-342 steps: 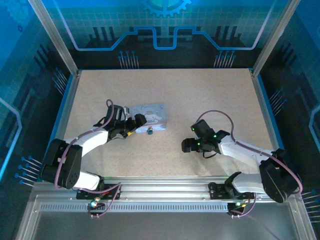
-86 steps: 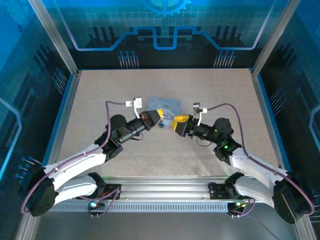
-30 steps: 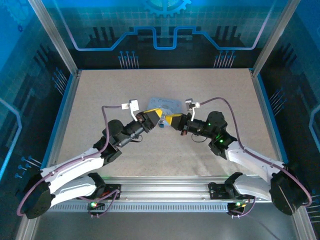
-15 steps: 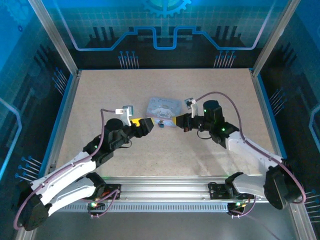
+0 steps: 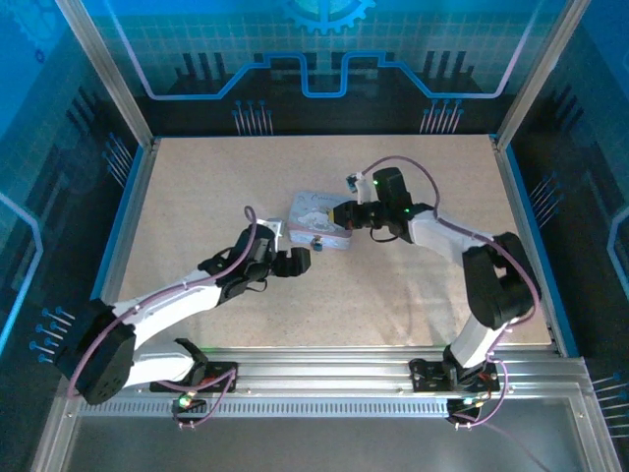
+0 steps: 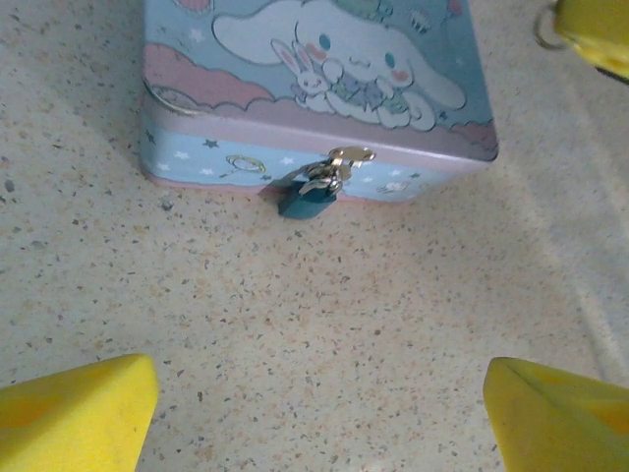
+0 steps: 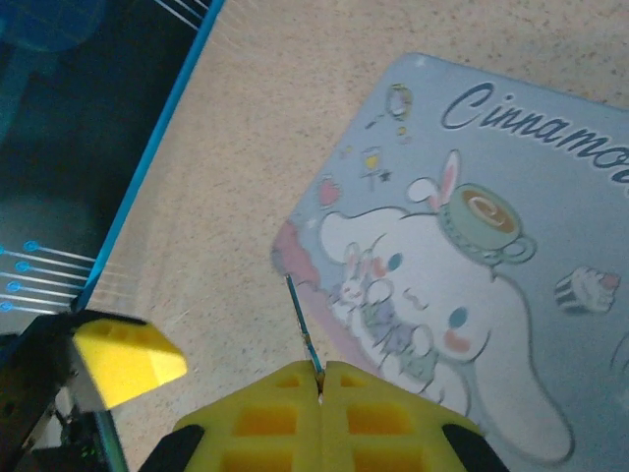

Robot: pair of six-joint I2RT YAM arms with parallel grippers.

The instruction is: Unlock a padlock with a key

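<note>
The small dark padlock hangs from the metal hasp on the front wall of the pale blue cartoon tin, resting on the table. In the top view the padlock sits just ahead of my left gripper. My left gripper is open, its yellow fingertips wide apart with bare table between them. My right gripper is shut on the key, whose thin blade sticks out over the tin's corner. In the top view the right gripper hovers above the tin.
The tin stands mid-table on a speckled beige surface. Metal frame posts and blue side walls border the table. One yellow finger of the left gripper shows in the right wrist view.
My left gripper is open and has moved higher above the table. The right gripper has taken the key from the left gripper and moved over the tin.
</note>
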